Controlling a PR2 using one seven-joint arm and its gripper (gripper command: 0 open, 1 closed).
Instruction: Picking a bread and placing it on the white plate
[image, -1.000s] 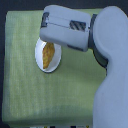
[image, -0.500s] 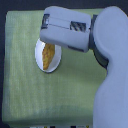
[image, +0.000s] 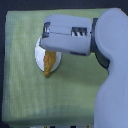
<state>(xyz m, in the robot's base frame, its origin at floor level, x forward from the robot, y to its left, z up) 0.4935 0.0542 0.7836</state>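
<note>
Green cloth (image: 25, 90) on dark surface (image: 30, 7)

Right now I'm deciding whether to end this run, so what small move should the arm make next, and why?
Probably open the jaws if they are not open yet, then lift straight up. The bread already lies on the white plate, one end poking over the rim toward the green cloth. The gripper hangs right over it, its fingertips hidden, so I cannot tell whether it has let go.

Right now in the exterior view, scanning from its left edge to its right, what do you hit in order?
Green cloth → white plate with the bread lying on it, one end over the rim → gripper housing above them, fingertips hidden → robot arm and body filling the exterior view's right.
</note>
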